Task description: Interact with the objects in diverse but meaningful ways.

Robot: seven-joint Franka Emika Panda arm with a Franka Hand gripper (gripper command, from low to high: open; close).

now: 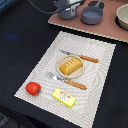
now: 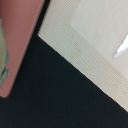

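I'm between grasps, I think; nothing looks picked yet. Exterior view: striped placemat (image 1: 70, 67) on dark table (image 1: 20, 45). Golden bread loaf (image 1: 70, 65) sits on a small plate (image 1: 61, 60) mid-mat, knife (image 1: 80, 56) beyond it, fork (image 1: 67, 80) nearer. Red tomato (image 1: 33, 88) at mat's near corner, yellow butter block (image 1: 64, 97) just beside. Grey-blue two-handled pot (image 1: 66, 10) and grey pan (image 1: 92, 14) on a pink board (image 1: 107, 31) at back. Arm is by the pot, cut off at the frame edge; gripper not visible, so can't tell if jaws are parted or holding anything. Next move, my guess: pick one item, line up over it. Wrist view is blurry: mat corner, board edge, a white sliver (image 2: 120, 49) I can't identify.
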